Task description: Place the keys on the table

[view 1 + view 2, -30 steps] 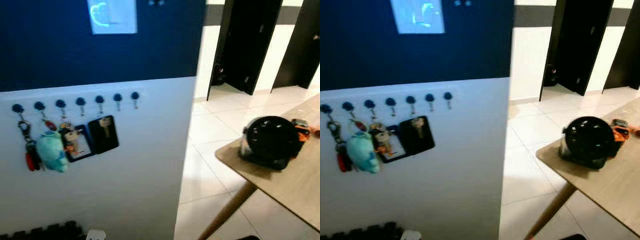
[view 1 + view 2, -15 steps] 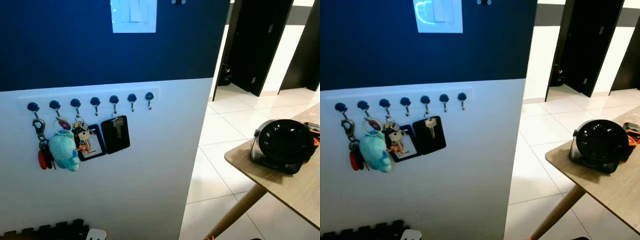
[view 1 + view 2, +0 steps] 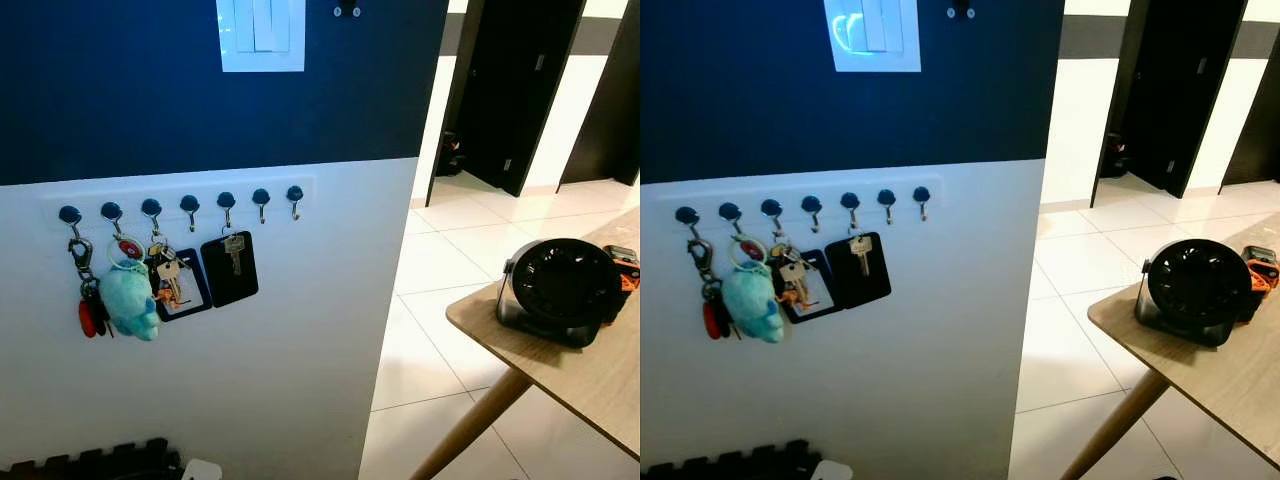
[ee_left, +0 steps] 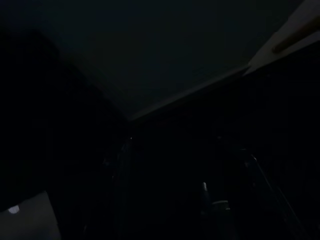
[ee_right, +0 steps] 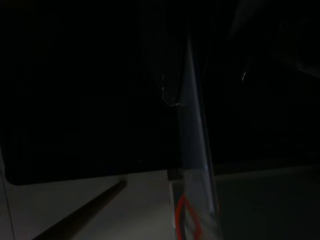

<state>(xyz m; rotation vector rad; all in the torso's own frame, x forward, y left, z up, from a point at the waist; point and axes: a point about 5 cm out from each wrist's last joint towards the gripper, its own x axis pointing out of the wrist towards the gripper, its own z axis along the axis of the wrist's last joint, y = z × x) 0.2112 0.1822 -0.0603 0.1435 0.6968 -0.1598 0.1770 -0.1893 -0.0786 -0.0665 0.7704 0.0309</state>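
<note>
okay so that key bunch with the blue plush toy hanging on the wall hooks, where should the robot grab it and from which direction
Probably at the white ring just above the blue plush toy, coming straight at the wall from the front. The bunch hangs from its hook, so a grip near the top should let it be lifted up and off.

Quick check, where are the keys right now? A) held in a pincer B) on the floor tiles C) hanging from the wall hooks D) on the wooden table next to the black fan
C: the keys hang from the row of wall hooks beside a teal plush keychain, while the wooden table carries only the black fan and an orange item behind it.
</note>
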